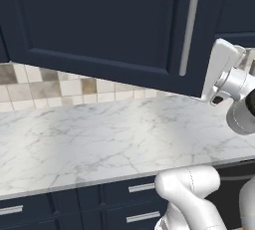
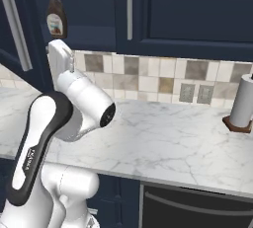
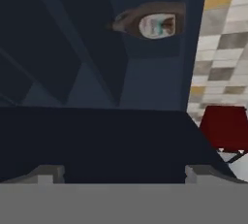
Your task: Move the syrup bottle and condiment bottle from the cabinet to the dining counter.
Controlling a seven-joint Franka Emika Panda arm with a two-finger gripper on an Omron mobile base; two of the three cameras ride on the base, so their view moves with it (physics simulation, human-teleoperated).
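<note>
Standing dark brown syrup bottle [image 2: 56, 18], pale label, narrow neck

The syrup bottle [image 2: 56, 19] stood upright inside the open cabinet [image 2: 188, 15], right of its long silver handle [image 2: 129, 7]. The hand [image 2: 60, 57] sat just below the bottle, apart from it. The marble bench [image 2: 163, 138] ran under the cabinet, backed by a tiled wall [image 2: 148, 76], with a paper towel roll [image 2: 243, 102] at its right end.
</note>
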